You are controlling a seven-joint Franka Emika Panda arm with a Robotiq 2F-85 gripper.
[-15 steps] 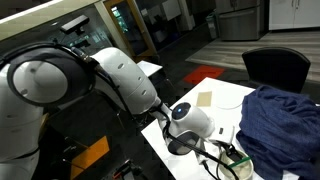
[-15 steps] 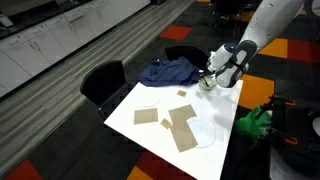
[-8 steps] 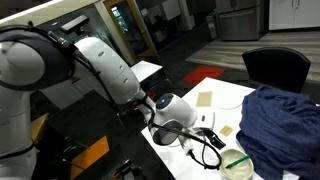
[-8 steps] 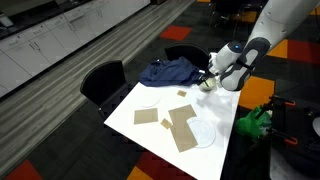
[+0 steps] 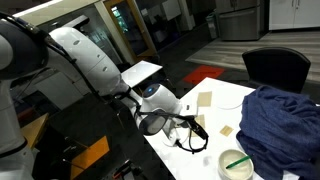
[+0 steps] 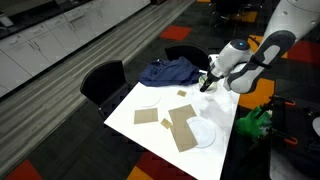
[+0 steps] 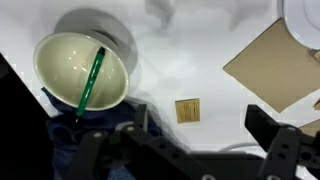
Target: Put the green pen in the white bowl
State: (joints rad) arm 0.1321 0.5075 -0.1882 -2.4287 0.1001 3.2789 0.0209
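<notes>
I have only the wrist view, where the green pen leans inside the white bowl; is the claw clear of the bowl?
Observer: Yes; in an exterior view the claw hangs above the table, off to one side of the white bowl.
Operator: Thanks. What is the blue thing at my frame's edge?
Observer: A big crumpled blue cloth lying right beside the bowl.
Operator: Anything around the table?
Observer: A black chair stands at its edge.
</notes>
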